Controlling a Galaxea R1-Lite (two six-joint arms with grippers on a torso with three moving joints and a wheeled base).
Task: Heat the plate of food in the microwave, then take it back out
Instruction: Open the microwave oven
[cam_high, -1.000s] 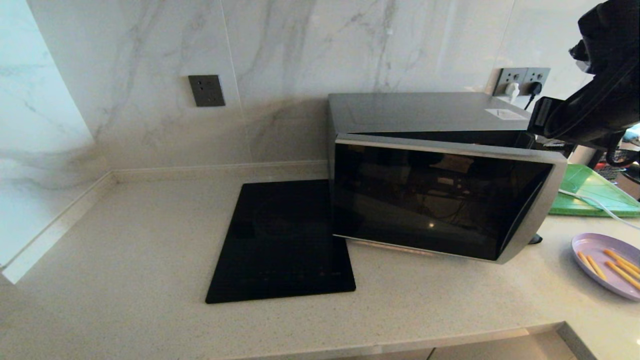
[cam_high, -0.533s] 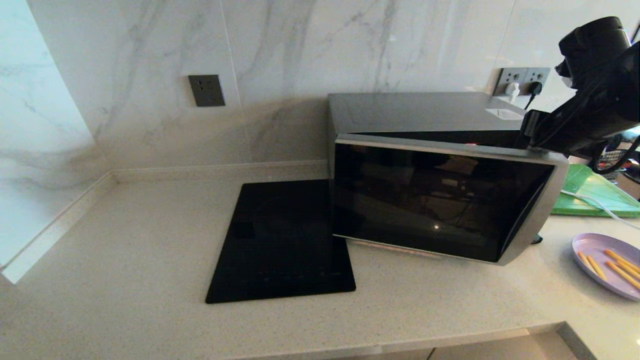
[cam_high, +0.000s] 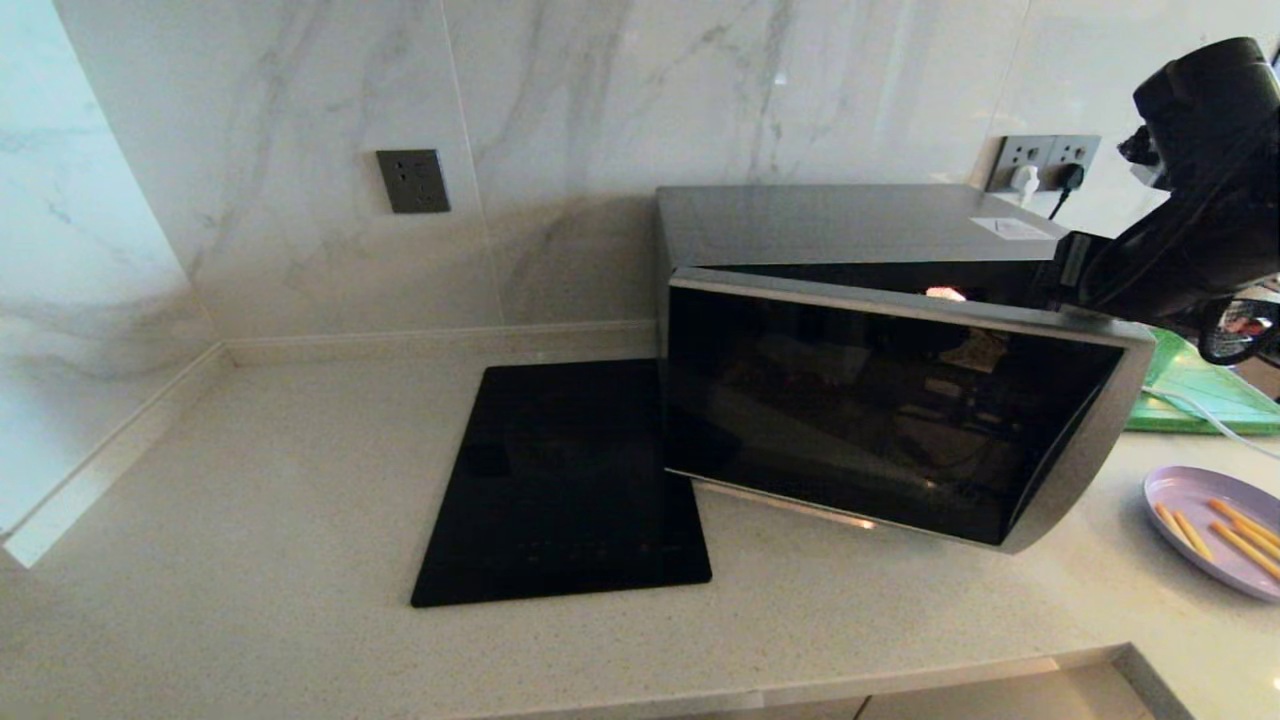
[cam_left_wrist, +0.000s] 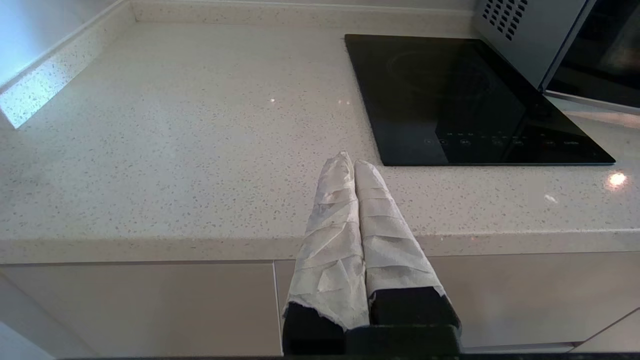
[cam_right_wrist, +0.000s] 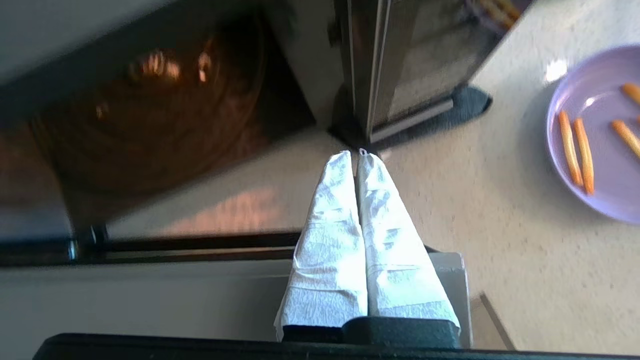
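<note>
The silver-and-black microwave (cam_high: 850, 225) stands at the back right of the counter, its dark glass door (cam_high: 880, 410) swung partly open on its left-hand hinge. My right arm (cam_high: 1190, 230) reaches down behind the door's free edge. The right gripper (cam_right_wrist: 356, 155) is shut and empty, just in front of the lit cavity (cam_right_wrist: 150, 125) and beside the door's edge (cam_right_wrist: 375, 65). The lilac plate (cam_high: 1185, 495) with orange food sticks (cam_right_wrist: 575, 150) rests on the counter right of the door. My left gripper (cam_left_wrist: 348, 161) is shut and empty, parked over the counter's front edge.
A flat black cooktop (cam_high: 565, 480) lies left of the microwave. A green board (cam_high: 1200, 380) with a white cable (cam_high: 1190, 410) across it sits behind the plate. Wall sockets (cam_high: 1045, 160) are behind the microwave. The counter's front edge (cam_high: 900, 680) runs close below.
The microwave door has swung further open toward me, and a lit spot now shows inside. My right arm has shifted a little to the right behind the door's free edge.
</note>
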